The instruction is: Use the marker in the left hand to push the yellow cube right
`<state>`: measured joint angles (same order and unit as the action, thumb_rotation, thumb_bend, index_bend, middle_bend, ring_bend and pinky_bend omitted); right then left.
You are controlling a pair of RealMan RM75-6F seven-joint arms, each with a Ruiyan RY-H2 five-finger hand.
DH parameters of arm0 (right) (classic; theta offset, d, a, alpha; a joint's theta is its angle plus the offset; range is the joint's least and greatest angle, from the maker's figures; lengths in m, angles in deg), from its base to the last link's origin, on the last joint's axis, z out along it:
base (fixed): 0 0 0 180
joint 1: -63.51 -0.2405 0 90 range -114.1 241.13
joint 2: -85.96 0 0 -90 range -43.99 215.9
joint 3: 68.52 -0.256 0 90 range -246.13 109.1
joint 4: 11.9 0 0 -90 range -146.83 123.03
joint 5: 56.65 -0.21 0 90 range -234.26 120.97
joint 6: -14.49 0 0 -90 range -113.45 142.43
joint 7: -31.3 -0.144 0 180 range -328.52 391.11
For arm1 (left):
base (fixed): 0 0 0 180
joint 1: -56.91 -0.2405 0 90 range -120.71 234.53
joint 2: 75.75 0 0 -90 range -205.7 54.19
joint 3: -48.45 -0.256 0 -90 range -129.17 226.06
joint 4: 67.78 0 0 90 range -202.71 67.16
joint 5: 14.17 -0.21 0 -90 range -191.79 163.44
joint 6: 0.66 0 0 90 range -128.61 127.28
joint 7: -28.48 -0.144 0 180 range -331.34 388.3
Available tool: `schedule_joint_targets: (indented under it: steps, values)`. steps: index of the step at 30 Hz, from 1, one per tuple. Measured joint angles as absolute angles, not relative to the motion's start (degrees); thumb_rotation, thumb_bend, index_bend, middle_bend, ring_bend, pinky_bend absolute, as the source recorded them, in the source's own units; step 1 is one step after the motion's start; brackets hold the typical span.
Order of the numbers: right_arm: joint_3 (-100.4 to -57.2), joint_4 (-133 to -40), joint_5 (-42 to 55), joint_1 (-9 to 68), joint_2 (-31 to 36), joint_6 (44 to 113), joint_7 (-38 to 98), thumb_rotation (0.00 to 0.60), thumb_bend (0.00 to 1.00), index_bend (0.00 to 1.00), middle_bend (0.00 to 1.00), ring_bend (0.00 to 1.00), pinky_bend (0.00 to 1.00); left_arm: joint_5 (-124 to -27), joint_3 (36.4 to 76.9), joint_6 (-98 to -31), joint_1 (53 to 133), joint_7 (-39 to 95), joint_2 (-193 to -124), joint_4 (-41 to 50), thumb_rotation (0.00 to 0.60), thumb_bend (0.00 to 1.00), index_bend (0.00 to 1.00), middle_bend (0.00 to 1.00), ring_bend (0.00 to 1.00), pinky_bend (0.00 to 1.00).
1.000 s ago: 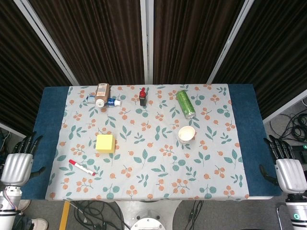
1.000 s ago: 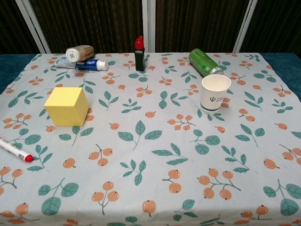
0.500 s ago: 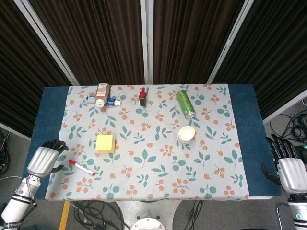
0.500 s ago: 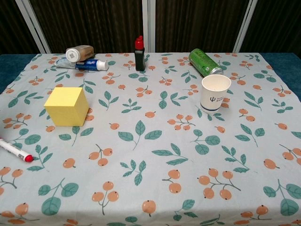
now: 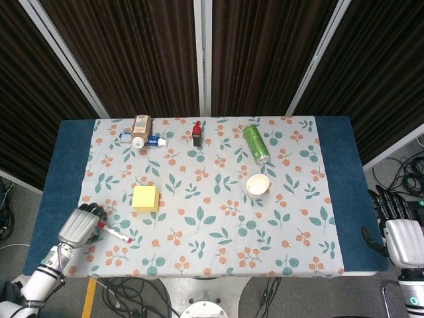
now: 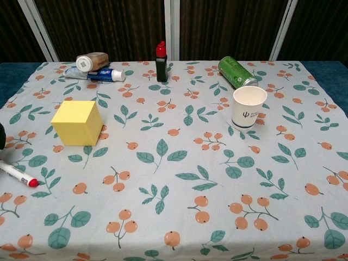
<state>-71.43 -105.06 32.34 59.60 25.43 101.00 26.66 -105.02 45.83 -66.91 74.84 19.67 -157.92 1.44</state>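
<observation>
The yellow cube [image 5: 146,198] [image 6: 78,123] stands on the floral cloth, left of centre. The red-capped white marker [image 5: 114,232] [image 6: 18,175] lies flat on the cloth, in front of the cube and to its left. My left hand [image 5: 80,225] is at the marker's left end, with its dark fingers [image 5: 95,211] just above the cap end; the marker still lies on the cloth. In the chest view only a dark fingertip [image 6: 1,136] shows at the left edge. My right hand [image 5: 402,236] hangs off the table's right edge, fingers spread, holding nothing.
Along the far edge lie a brown bottle [image 5: 141,129], a toothpaste tube [image 5: 148,140], a small black bottle with a red cap [image 5: 197,134] and a green can [image 5: 256,144]. A paper cup [image 5: 258,186] stands right of centre. Blue table cover [image 5: 63,172] borders the cloth.
My left hand has come in from beside the table's left edge onto the cloth, up to the marker's left end. The marker, the cube and the right hand have stayed put.
</observation>
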Motion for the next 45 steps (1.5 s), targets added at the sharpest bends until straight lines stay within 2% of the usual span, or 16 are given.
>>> schedule_joint_targets:
  steps: [15, 21, 45]
  values:
    - [-71.3, -104.8, 32.0, 60.0, 25.5, 101.1, 26.2, 0.6, 0.3, 0.0, 0.0, 0.0, 0.0, -102.2, 45.8, -62.5, 77.0, 10.0, -158.9, 4.2, 0.6, 0.27, 0.49, 0.47, 0.29, 0.34]
    - [-71.3, -104.6, 31.9, 59.9, 25.3, 100.9, 26.1, 0.6, 0.3, 0.0, 0.0, 0.0, 0.0, -100.5, 45.9, -61.9, 77.3, 6.7, -159.7, 5.7, 0.6, 0.28, 0.53, 0.51, 0.34, 0.35]
    - [-71.4, -104.7, 31.5, 60.1, 25.4, 100.7, 26.3, 0.6, 0.3, 0.0, 0.0, 0.0, 0.0, -99.8, 45.5, -62.6, 77.9, 8.3, -161.4, 3.5, 0.6, 0.32, 0.6, 0.6, 0.41, 0.35]
